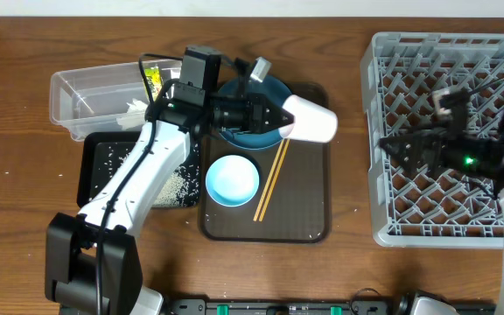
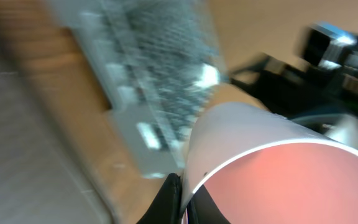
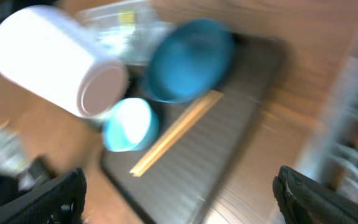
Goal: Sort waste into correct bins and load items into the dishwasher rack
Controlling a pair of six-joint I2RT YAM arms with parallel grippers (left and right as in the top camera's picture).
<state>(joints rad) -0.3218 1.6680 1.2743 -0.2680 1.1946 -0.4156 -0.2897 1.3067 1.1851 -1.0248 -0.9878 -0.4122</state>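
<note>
Overhead, the left gripper [image 1: 280, 116] is clamped on the rim of a cup [image 1: 313, 121], held sideways above the tray's [image 1: 309, 223] back right corner. The right gripper [image 1: 395, 145] hangs, jaws spread, over the rack's [image 1: 376, 192] left side. Hand the cup across to that arm, then lower it gently, mouth down, onto the lattice.

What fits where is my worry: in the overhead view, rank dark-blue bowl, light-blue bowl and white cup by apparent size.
1. dark-blue bowl, though partly hidden.
2-3. light-blue bowl and white cup look alike; the cup is held nearer the camera, so unranked.
</note>
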